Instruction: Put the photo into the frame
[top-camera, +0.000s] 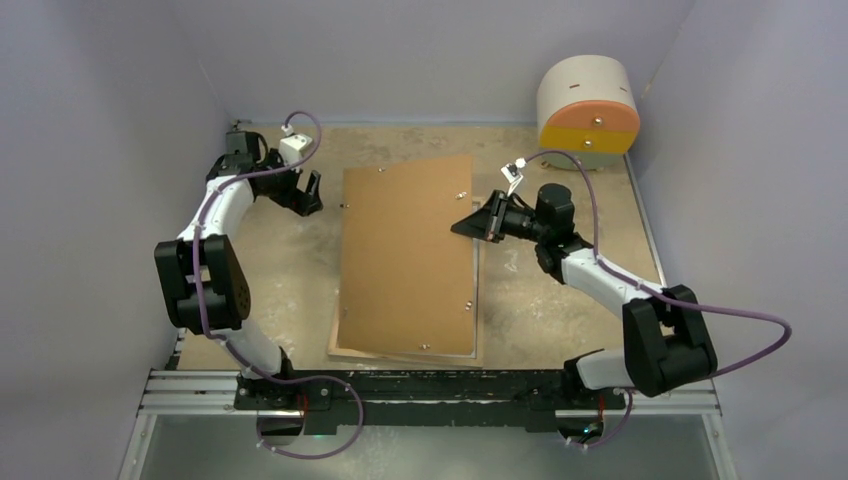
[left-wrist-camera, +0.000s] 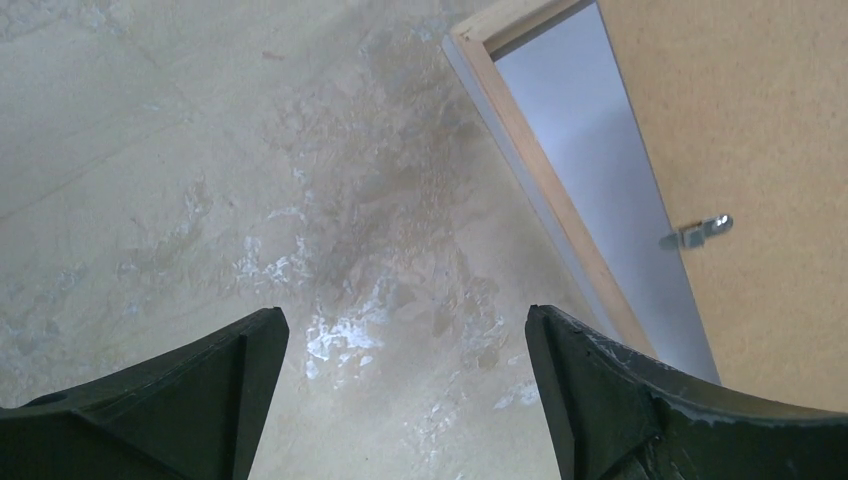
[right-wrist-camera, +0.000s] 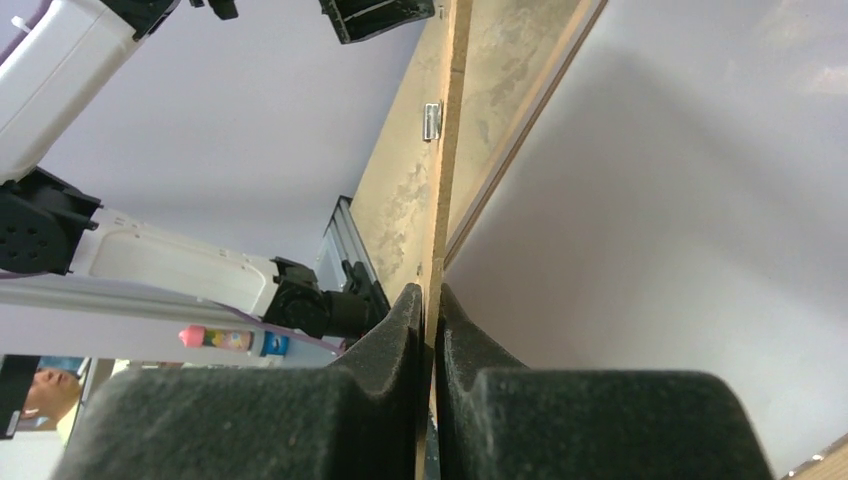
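Pinching the right edge of the brown backing board (top-camera: 405, 260), the right gripper (top-camera: 462, 228) presses a finger against each face. That edge is tilted up off the frame (left-wrist-camera: 545, 180). Frame lies flat mid-table, wood side up, mostly covered by the board, rim showing at near and right sides. Left gripper (top-camera: 308, 190) hovers spread wide over the table (top-camera: 290, 270), just beside the frame's far-left corner. Whether the photo lies under the board cannot be told.
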